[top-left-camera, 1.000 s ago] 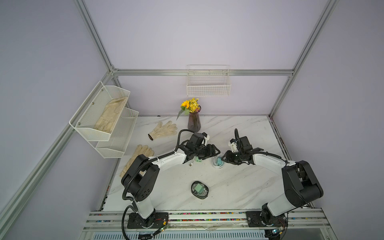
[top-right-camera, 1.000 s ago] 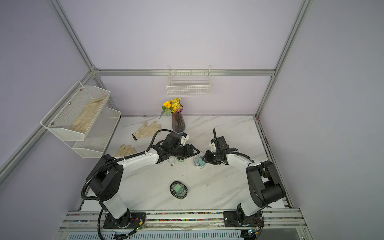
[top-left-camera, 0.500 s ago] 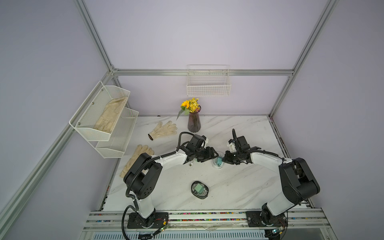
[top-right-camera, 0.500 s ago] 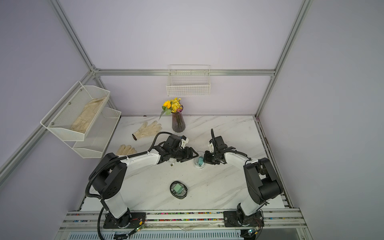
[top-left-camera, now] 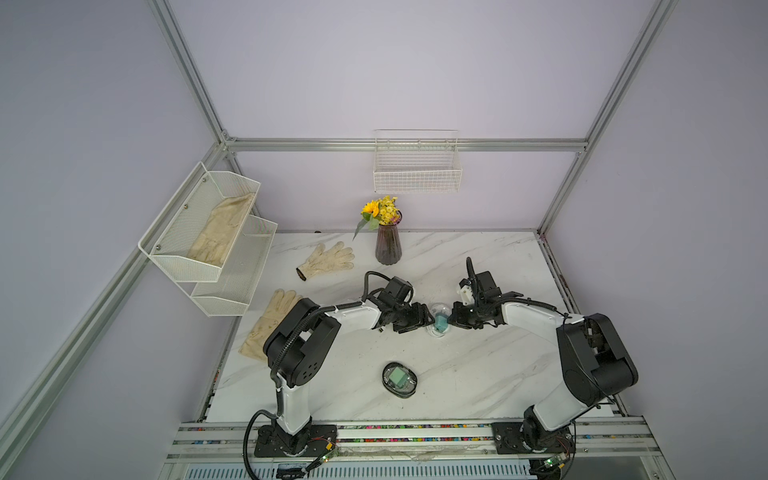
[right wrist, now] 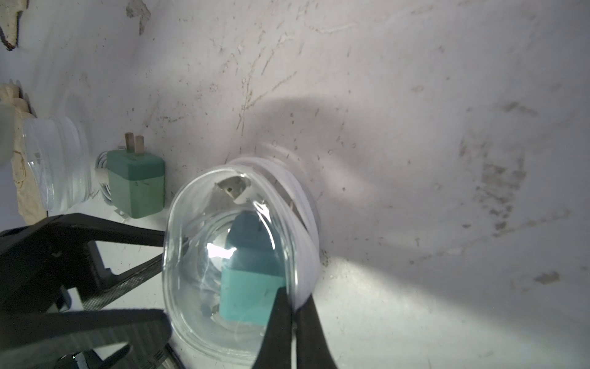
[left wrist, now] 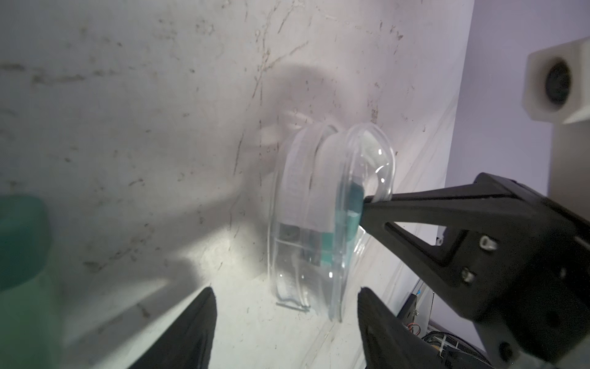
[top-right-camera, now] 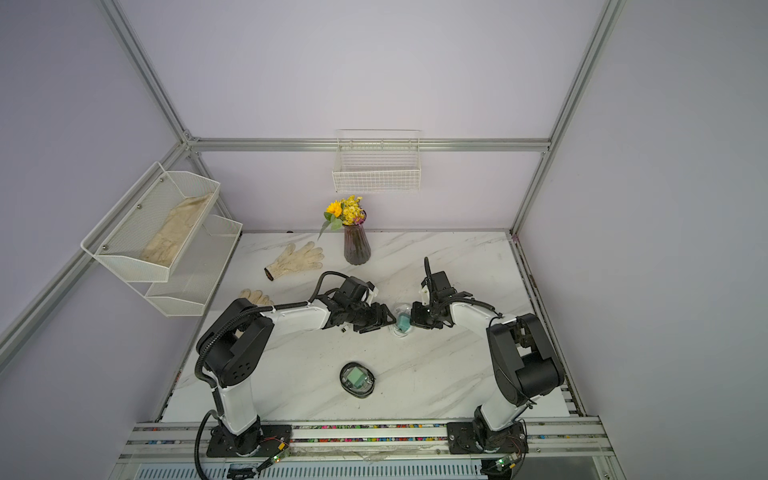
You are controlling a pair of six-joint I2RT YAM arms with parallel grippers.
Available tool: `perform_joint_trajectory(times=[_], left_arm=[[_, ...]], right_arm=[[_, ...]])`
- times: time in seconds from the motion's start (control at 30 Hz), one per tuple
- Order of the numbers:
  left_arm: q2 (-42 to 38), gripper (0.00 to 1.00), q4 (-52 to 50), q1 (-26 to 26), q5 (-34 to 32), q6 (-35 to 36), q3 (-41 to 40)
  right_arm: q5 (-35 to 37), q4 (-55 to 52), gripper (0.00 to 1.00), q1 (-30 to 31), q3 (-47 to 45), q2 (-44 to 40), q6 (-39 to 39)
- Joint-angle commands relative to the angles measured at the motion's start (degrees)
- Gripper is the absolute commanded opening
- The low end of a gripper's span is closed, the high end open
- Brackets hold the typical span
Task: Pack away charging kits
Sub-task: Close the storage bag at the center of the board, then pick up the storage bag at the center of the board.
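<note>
Looks done: black-rimmed case (top-left-camera: 400, 379), near the worktop's (top-left-camera: 490, 374) front edge. Underway: right hand (right wrist: 292, 298) pinches clear case (right wrist: 204, 255) rim, left hand (left wrist: 284, 292) apart. Pending: green adapter (right wrist: 135, 183), loose.

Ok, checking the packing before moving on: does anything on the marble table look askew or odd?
The clear oval plastic case between the arms lies flat, its halves gaping, with a teal cube plug adapter inside. The right end effector is shut on its rim; the left end effector is open beside it.
</note>
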Motion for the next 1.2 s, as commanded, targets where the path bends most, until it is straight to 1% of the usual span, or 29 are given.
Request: perform_joint_trajectory(times=[0.0,0.43,0.73,0.97,1.07,1.17], left_arm=[[0.89,0.70,1.13,-0.35,1.57,1.57,5.05],[5.08,0.71,6.91,-0.45,7.05,0.08,7.70],[9.60,0.72,5.82,-1.39,8.36,-1.30,12.05],[12.32,0.66,5.57,-1.67,8.31,-2.37,13.77],[13.81,0.65,5.58,-1.75,9.27,-3.21,14.45],[15.38,0.60,5.38,-1.82,10.42,-3.61,15.48]], right_arm=[[0.86,-2.13,0.00,-0.19,0.59,1.16,-2.15],[0.43,-1.21,0.00,-0.18,0.45,2.98,-4.45],[-1.00,0.04,0.00,-0.20,0.49,2.21,-5.09],[-2.27,1.94,0.00,-0.24,-0.90,1.60,-5.01],[-2.85,2.25,0.00,-0.17,-1.04,1.27,-5.36],[-2.85,2.15,0.00,-0.18,-1.11,1.08,-5.79]])
